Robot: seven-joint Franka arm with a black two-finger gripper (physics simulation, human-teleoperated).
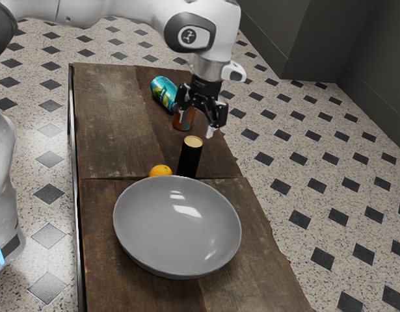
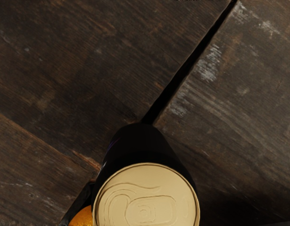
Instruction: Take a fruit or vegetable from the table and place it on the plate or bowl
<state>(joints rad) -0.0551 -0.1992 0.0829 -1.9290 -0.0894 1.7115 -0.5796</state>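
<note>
An orange (image 1: 160, 171) lies on the wooden table (image 1: 115, 130), touching the far rim of a large grey bowl (image 1: 177, 225). Right beside it stands an upright black can with a gold lid (image 1: 190, 156). My gripper (image 1: 194, 125) hangs open above and slightly behind that can, holding nothing. The wrist view looks down on the black can's gold lid (image 2: 146, 199), with a sliver of the orange (image 2: 82, 218) beside it.
A teal can (image 1: 164, 90) lies on its side at the table's far end. A small brown bottle (image 1: 185, 118) stands just behind my fingers. The table's edge toward the exterior view's right runs close to the black can.
</note>
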